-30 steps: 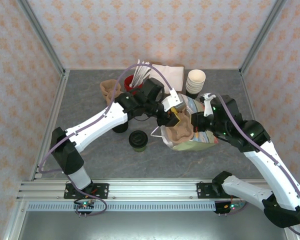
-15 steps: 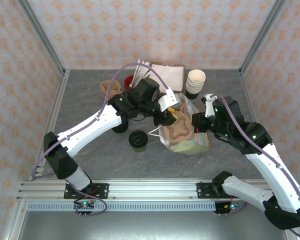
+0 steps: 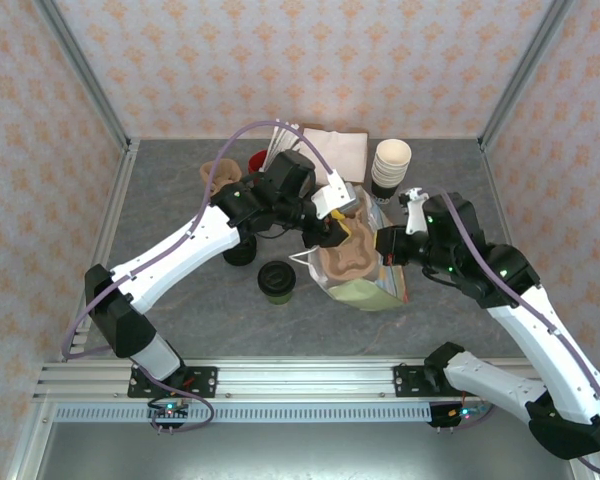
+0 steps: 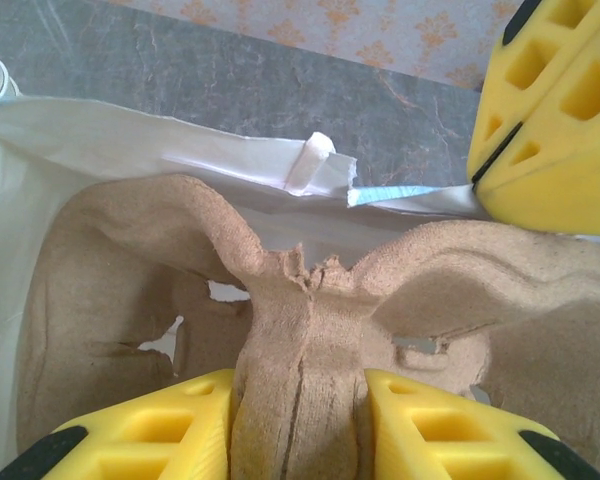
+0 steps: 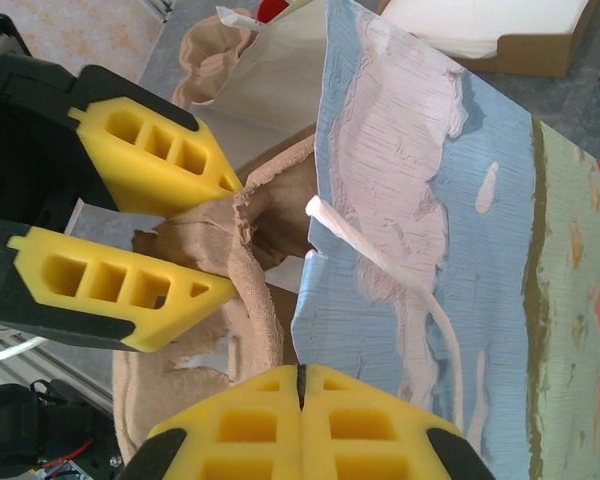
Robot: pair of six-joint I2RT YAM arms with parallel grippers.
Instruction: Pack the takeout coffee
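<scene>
The takeout coffee [image 3: 277, 281], a small greenish paper cup with a black plastic lid, stands upright on the grey desk [image 3: 170, 190] just left of the printed paper bag [image 3: 380, 292], outside it. Beyond it the left pincer [image 4: 300, 390] pinches the middle ridge of a brown moulded-pulp cup carrier [image 4: 130, 280] in the bag's open mouth, while the right pincer [image 5: 300, 385] is pressed together on the bag's rim.

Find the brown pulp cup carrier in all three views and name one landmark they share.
Top external: pulp carrier at centre, at the paper bag mouth, pinched by the left end effector.
Left wrist: carrier across the lower half, its ridge between the yellow fingers.
Right wrist: carrier left of centre, beside the bag's blue side.
Shared landmark: the yellow fingers clamping its ridge.
</scene>
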